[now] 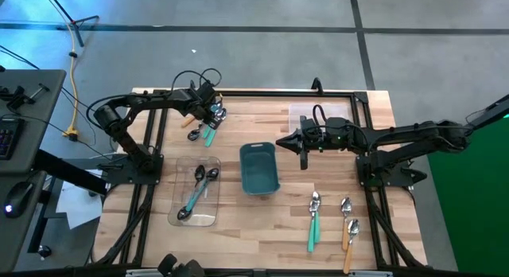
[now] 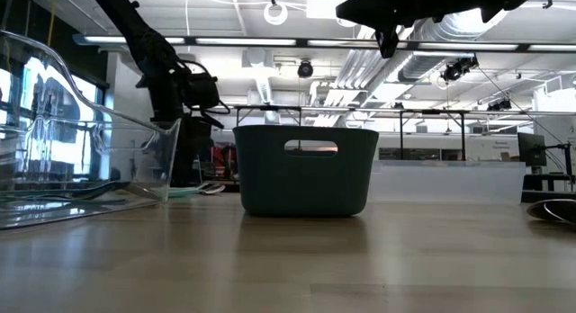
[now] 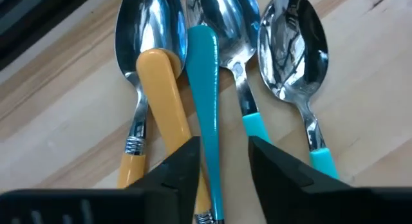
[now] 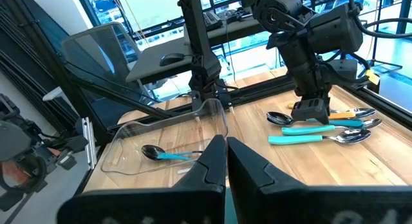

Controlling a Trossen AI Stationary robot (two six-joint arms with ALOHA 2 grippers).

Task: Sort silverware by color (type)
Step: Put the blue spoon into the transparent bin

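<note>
A heap of silverware [image 1: 208, 126] lies on the far left of the table: orange-handled spoons [image 3: 161, 89] and teal-handled spoons [image 3: 293, 50], bowls pointing away. One teal handle [image 3: 205, 89] lies across the others. My left gripper [image 3: 222, 166] points steeply down over the heap, open, with that teal handle between its fingers. My right gripper [image 1: 280, 142] hangs shut above the table just beyond the teal bin [image 1: 259, 167], holding nothing. More spoons lie in a clear tray [image 1: 213, 217] and at the near right [image 1: 314, 221]. My left gripper stands with one finger [image 3: 183, 176] on each side of the teal handle [image 3: 209, 153], coming from above and lying across it. A gap shows between the handle and the other finger [image 3: 273, 169]. Whether the first finger touches the handle, I cannot tell. The spoon rests on the heap.
The clear tray [image 4: 129, 130] at the near left holds a teal-handled spoon [image 4: 170, 154] and dark ones [image 1: 203, 175]. The teal bin [image 2: 306, 169] stands mid-table. Teal and orange spoons [image 1: 348, 229] lie at the near right. Black frame rails run along the table's edges.
</note>
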